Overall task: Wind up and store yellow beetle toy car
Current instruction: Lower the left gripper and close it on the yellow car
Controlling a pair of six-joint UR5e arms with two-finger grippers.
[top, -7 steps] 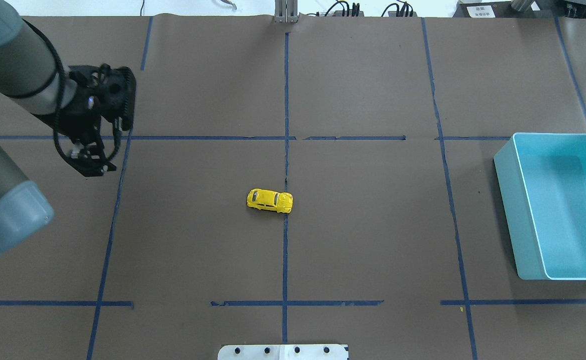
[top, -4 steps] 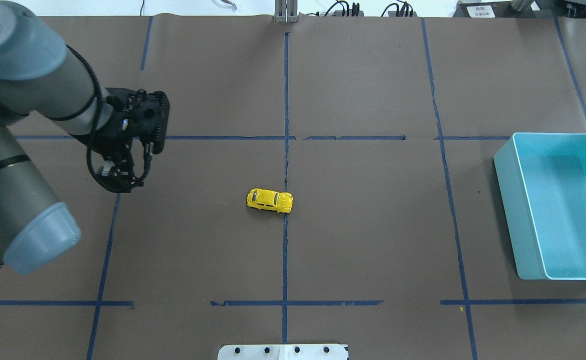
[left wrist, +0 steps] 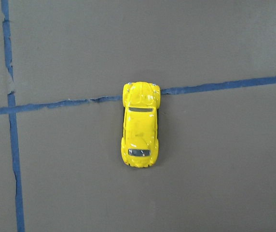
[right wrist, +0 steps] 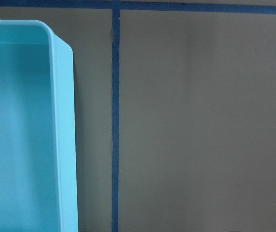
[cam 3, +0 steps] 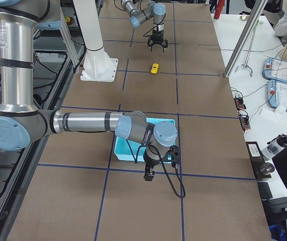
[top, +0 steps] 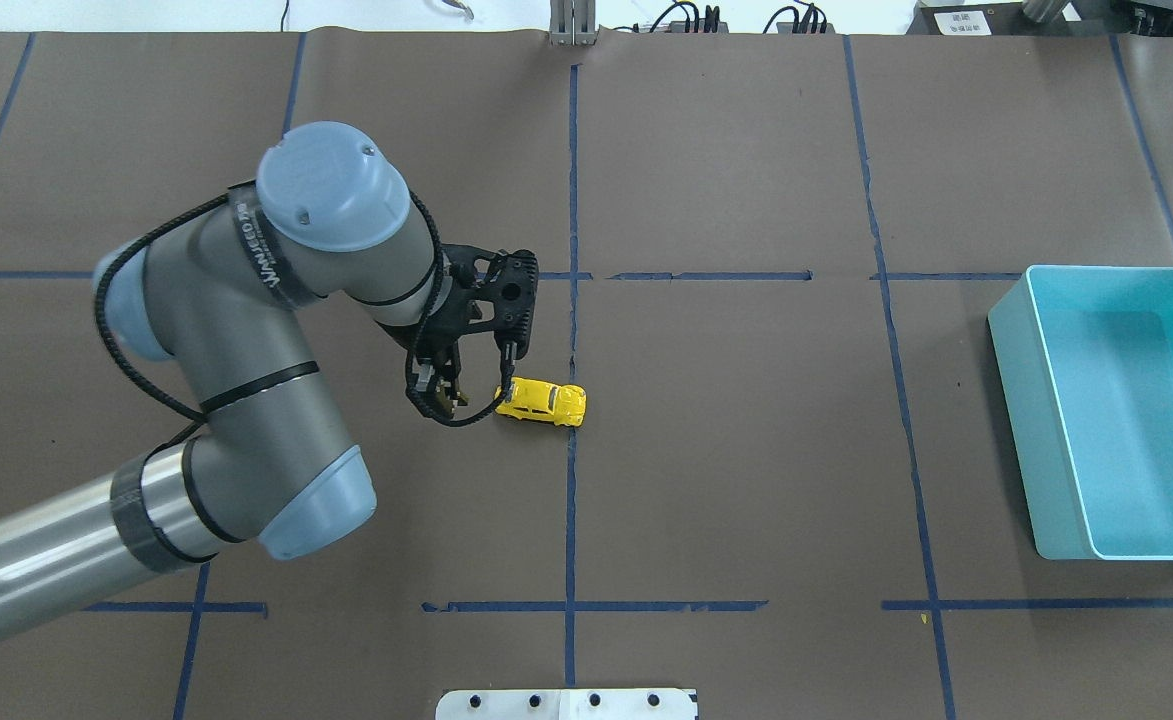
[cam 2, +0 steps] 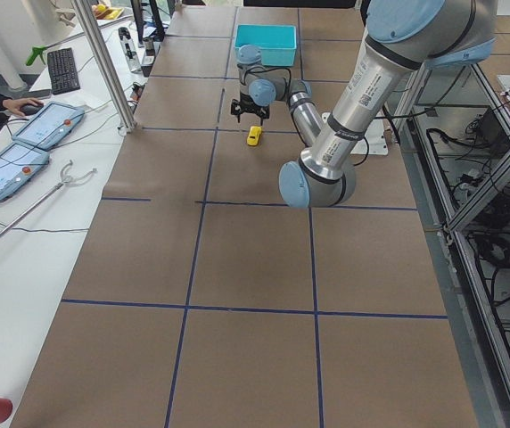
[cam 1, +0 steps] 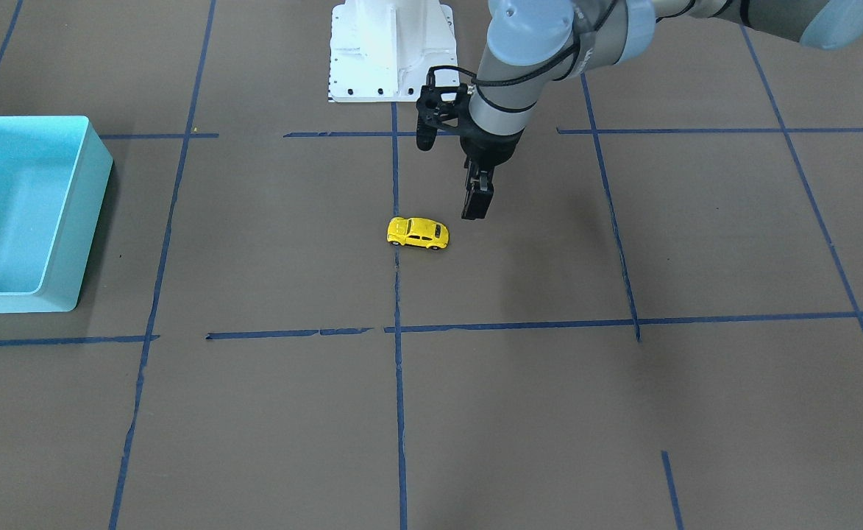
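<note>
The yellow beetle toy car (top: 541,401) stands on its wheels at the middle of the brown table, on a blue tape line. It also shows in the front view (cam 1: 418,232) and, straight below the camera, in the left wrist view (left wrist: 140,130). My left gripper (top: 441,392) hangs above the table just beside the car on the robot's left, open and empty; it also shows in the front view (cam 1: 477,206). The light blue bin (top: 1011,400) sits at the right edge and holds nothing. My right gripper (cam 3: 148,175) hovers by the bin's corner (right wrist: 63,121); it is empty, but I cannot tell whether it is open or closed.
The white robot base plate (cam 1: 391,51) is at the table's near edge. Blue tape lines grid the brown paper. Operators' tablets (cam 2: 45,125) and a metal pole (cam 2: 103,62) stand along the far side.
My left arm has swung in from the table's left edge to just beside the car. The car and the bin have not moved.
</note>
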